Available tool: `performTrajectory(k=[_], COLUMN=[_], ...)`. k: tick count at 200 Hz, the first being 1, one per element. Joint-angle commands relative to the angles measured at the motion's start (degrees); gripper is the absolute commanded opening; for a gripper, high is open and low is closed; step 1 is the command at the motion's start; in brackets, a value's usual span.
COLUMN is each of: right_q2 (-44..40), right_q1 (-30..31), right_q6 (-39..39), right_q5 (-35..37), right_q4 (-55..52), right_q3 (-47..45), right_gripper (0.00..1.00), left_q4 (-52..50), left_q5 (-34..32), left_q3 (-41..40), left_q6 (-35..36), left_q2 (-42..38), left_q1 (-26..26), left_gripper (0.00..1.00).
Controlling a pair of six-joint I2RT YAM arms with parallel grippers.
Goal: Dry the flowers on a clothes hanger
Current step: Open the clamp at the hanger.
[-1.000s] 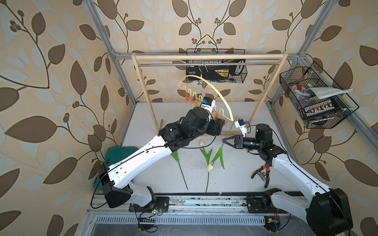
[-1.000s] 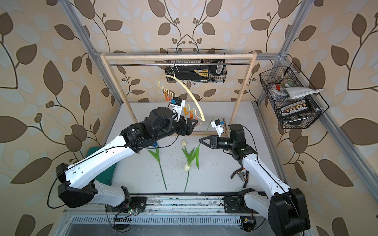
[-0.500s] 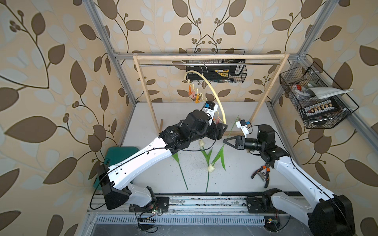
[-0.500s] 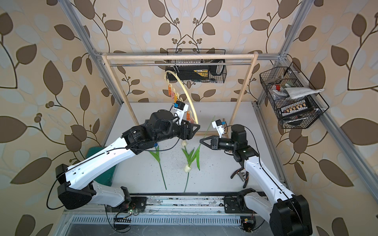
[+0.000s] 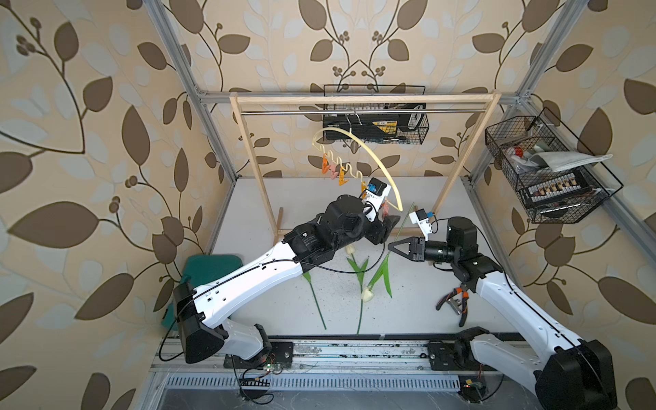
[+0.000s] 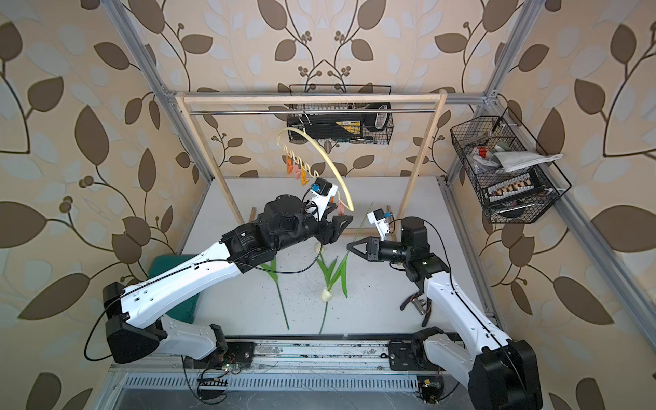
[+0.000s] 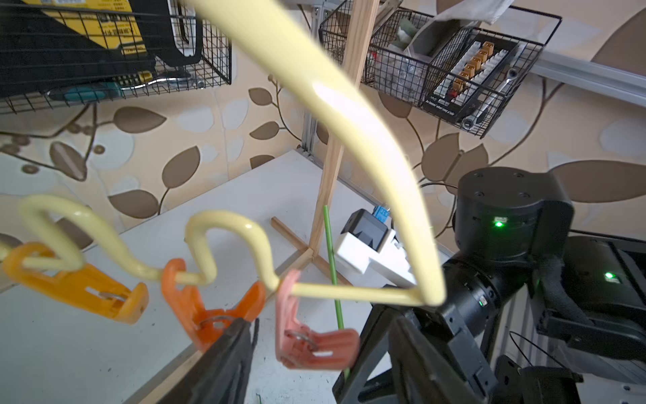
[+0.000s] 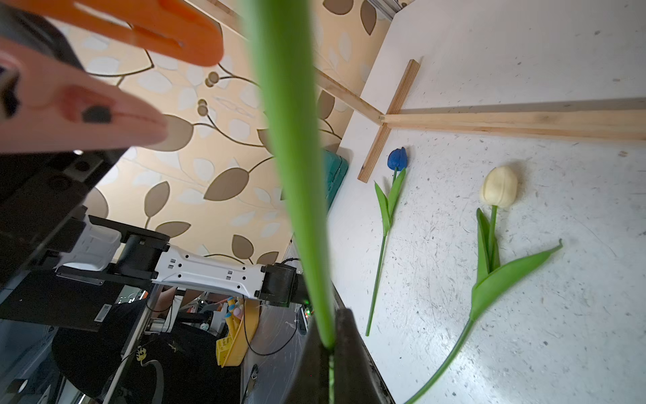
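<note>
The cream clothes hanger (image 5: 376,159) (image 6: 328,156) (image 7: 349,105) hangs by its hook from the rack's metal rod. My left gripper (image 5: 390,227) (image 6: 339,229) (image 7: 320,325) is open at the hanger's right end. The pink clip (image 7: 311,346) hangs between its fingers, and one finger is beside an orange clip (image 7: 209,314). My right gripper (image 5: 390,246) (image 6: 348,247) (image 8: 330,344) is shut on a flower's stem (image 5: 404,222) (image 8: 290,175). Its cream head (image 5: 367,294) hangs downward. Another cream flower (image 8: 499,187) (image 5: 350,249) and the blue one (image 8: 397,158) lie on the table.
The wooden-framed rack (image 5: 245,142) stands across the back of the table. Wire baskets hang on the back wall (image 5: 422,131) and the right wall (image 5: 550,177). Pliers (image 5: 454,301) lie beside my right arm. A green pad (image 5: 209,266) sits at the table's left edge.
The hanger has swung round on its hook, turning edge-on and then back to spread leftward. My left gripper's jaws have narrowed around the pink clip. The right gripper has stayed shut on the stem.
</note>
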Motion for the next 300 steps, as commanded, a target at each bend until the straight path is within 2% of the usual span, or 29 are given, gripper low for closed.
performTrajectory(k=[1,103,170,242,300], right_q2=[0.38,-0.68,-0.94,-0.98,-1.45], right_q1=[-0.17,-0.21,-0.22,-0.22,-0.22], right_q6=[-1.21,-1.31,-1.47,-1.65,-1.65], right_q5=[-1.55,-1.9,-2.08,-2.43,-2.52], right_q4=[0.05,-0.47,-0.53,-0.64,-1.02], right_q3=[0.46,0.72,0.47,0.28,0.5], right_gripper=[0.01,0.01,0.01,0.01,0.01], left_q4=[4.78,6.58,7.52,10.19,10.17], left_q5=[-1.65,-5.69,-9.51,-10.15,-13.57], left_q3=[-0.1,0.37,2.5,2.6,4.56], left_q6=[3.84,6.37,7.97,8.79,10.27], left_q2=[0.64,2.32,7.06,7.63,9.06], left_q1=[-0.68,-1.01,-2.26,-3.37,-3.42], left_gripper=[0.66,0.65,0.67,0.69,0.69])
